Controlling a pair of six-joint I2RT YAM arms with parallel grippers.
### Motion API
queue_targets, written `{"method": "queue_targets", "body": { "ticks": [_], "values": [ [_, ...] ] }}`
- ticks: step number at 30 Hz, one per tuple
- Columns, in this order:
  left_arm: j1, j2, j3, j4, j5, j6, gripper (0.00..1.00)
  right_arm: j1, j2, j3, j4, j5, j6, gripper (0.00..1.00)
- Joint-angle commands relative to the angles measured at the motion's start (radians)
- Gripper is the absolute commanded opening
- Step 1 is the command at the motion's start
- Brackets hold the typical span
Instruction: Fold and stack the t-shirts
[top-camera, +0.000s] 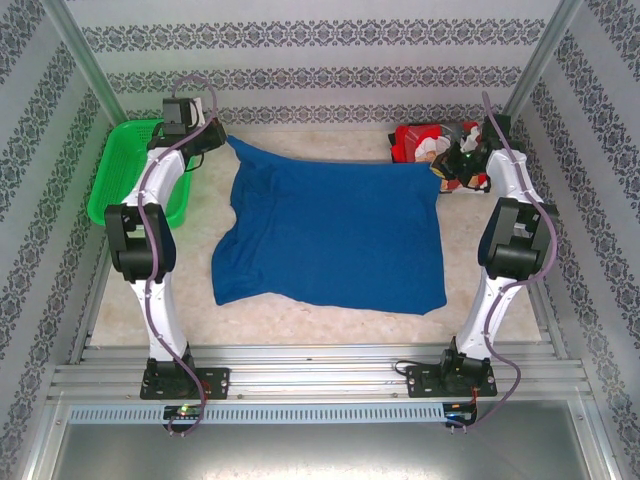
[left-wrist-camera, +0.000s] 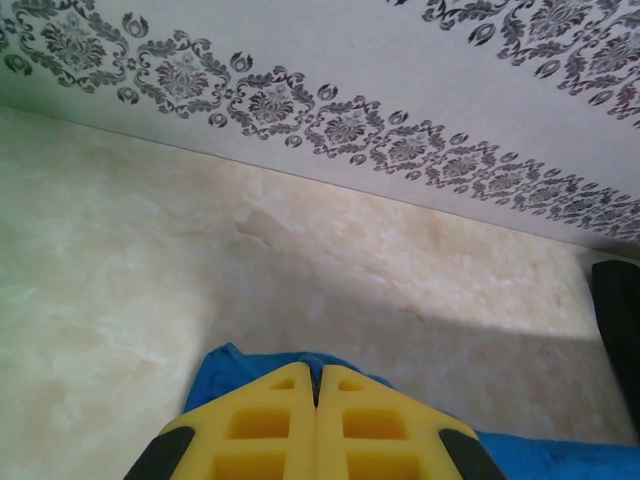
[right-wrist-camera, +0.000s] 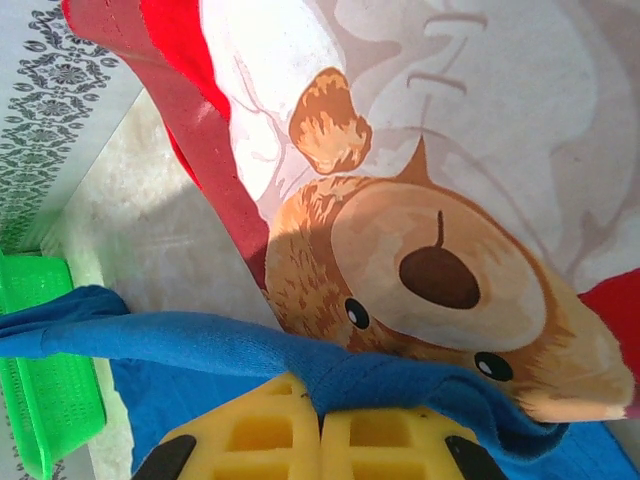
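Blue t-shirt (top-camera: 335, 235) lies spread on the bench (top-camera: 330, 322).
Left gripper (left-wrist-camera: 317, 372) and right gripper (right-wrist-camera: 320, 398) pinch its far corners; near edge has room.

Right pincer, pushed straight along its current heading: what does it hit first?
The right pincer is shut on the blue t-shirt, whose edge drapes across its tips. Beyond that cloth, the first thing ahead is the red t-shirt, at the bear's face. The gap looks small, but depth is unclear.

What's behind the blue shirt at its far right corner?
The red shirt, teddy-bear print up. The hem of the blue shirt covers part of the bear's head, so that part can't be seen.
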Motion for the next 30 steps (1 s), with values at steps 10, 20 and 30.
{"method": "queue_targets", "body": {
  "ticks": [10, 20, 30],
  "values": [
    [-0.008, -0.221, -0.363, 0.089, 0.054, -0.057, 0.0, -0.001, -0.176, -0.293, 0.066, 0.017, -0.047, 0.0],
    [-0.002, -0.322, -0.463, 0.044, 0.148, -0.173, 0.0, -0.024, -0.283, -0.42, 0.038, 0.002, -0.052, 0.0],
    [0.009, -0.37, -0.498, -0.013, 0.316, -0.384, 0.0, -0.039, -0.28, -0.477, -0.006, -0.019, -0.056, 0.01]
  ]
}}
